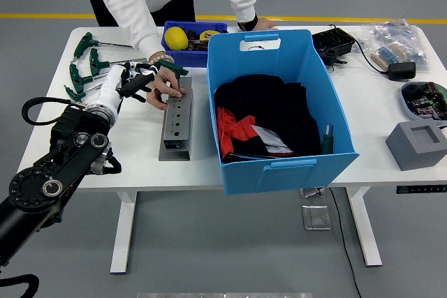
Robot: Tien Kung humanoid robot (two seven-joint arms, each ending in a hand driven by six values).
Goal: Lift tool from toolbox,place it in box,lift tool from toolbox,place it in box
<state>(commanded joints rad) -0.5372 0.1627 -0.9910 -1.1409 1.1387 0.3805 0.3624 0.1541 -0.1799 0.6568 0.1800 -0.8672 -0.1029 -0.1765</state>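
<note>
My left hand (131, 82), white with black fingers, hovers low over the table just left of the grey metal tool block (176, 122). Its fingers are relaxed and hold nothing. A person's hand (163, 91) rests on the block's far end, with a green T-handle tool (172, 68) standing by it. The big blue box (335, 106) stands in the middle with black and red cloth inside, and a green-handled tool (327, 137) lies at its right wall. Several green T-handle tools (82, 61) lie at the table's far left.
A small blue bin (202, 55) with a yellow object sits behind the block. The person's other hand (260, 24) rests behind the box. On the right are a black device (332, 43), a bag (394, 43), a bowl (423, 97) and a grey foam block (422, 143).
</note>
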